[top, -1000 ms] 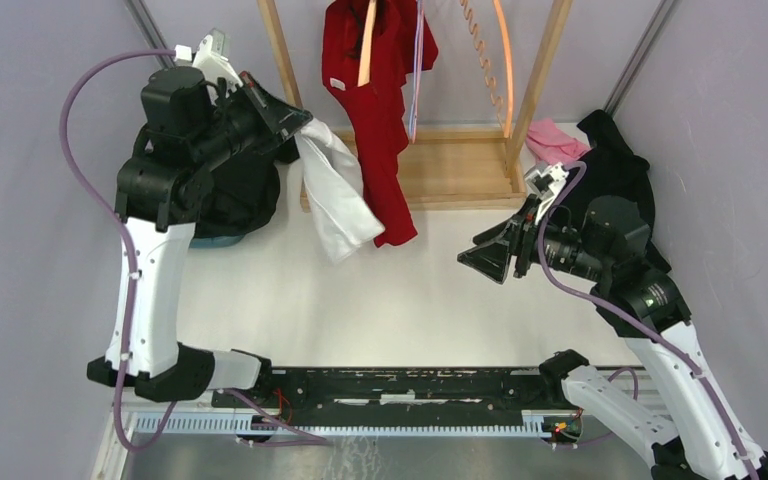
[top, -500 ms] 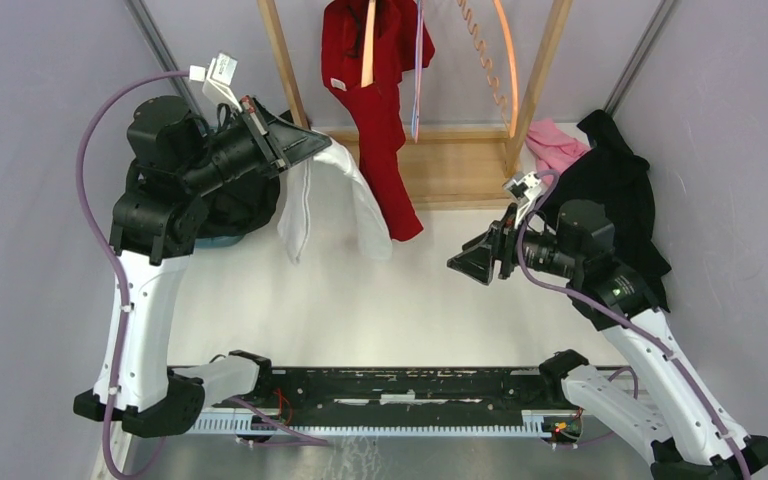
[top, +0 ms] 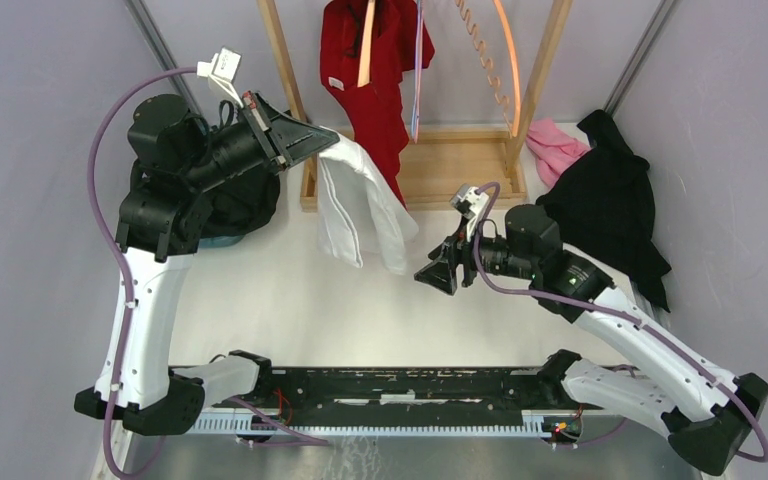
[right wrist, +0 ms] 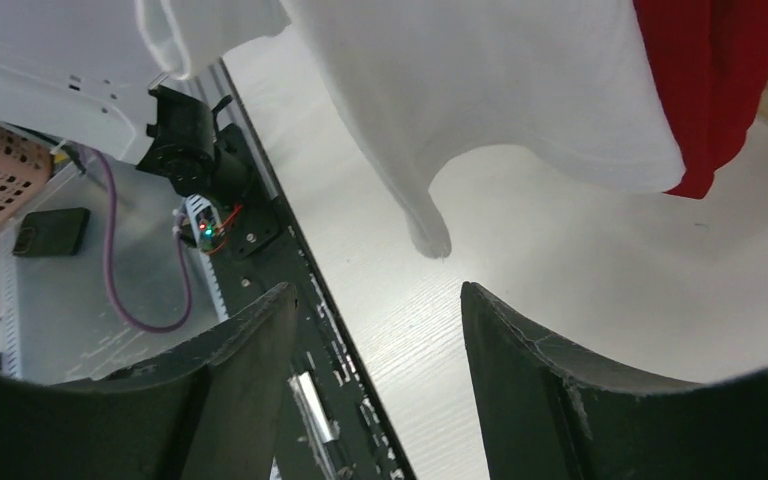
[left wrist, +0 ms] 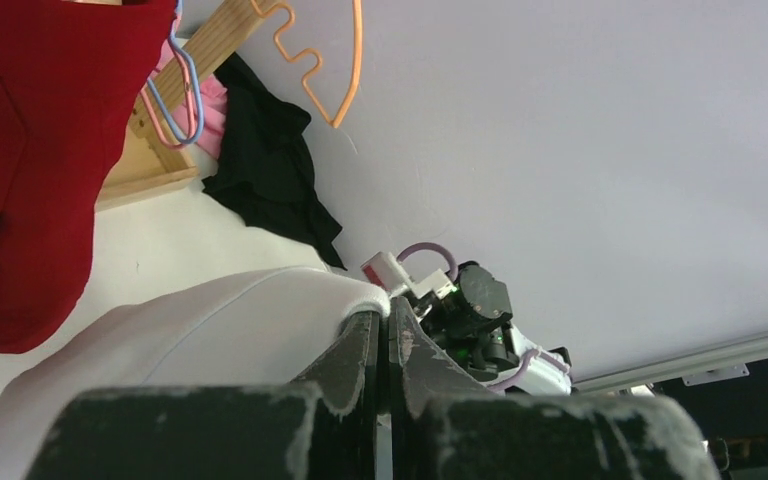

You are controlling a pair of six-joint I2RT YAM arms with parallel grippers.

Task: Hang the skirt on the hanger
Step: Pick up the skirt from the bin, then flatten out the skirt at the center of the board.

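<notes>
White cloth hangs just ahead of my right claw [top: 428,276], which stands wide with nothing between its fingers, well above the surface [top: 290,300] near the middle of the top view. From that claw the loose bottom corner of the skirt [top: 365,205] lies at about 10 o'clock, near but not touching. My right wrist view shows that dangling corner above the gap between the fingers, apart from both. In the top view the skirt's long axis runs from 11 o'clock down to 5 o'clock. It drapes clear of the surface, with its lower end towards the right arm and its upper end pinched in my left claw [top: 325,143]. That claw is closed tight on an edge of the fabric, and the left wrist view shows cloth bunched right at the closed tips. So the right arm is clearly the nearer one to the free end. I judge the coming move to be a short reach at 10 o'clock to take that corner and spread the garment between the two claws. Farther back, at 12 to 1 o'clock from the right claw, the wooden rack [top: 455,165] carries a red garment [top: 372,110] just behind the skirt. The bare orange hanger [top: 507,70] hangs at 3 o'clock of that, well apart from the skirt. I cannot tell whether the pinched edge is the waistband.
</notes>
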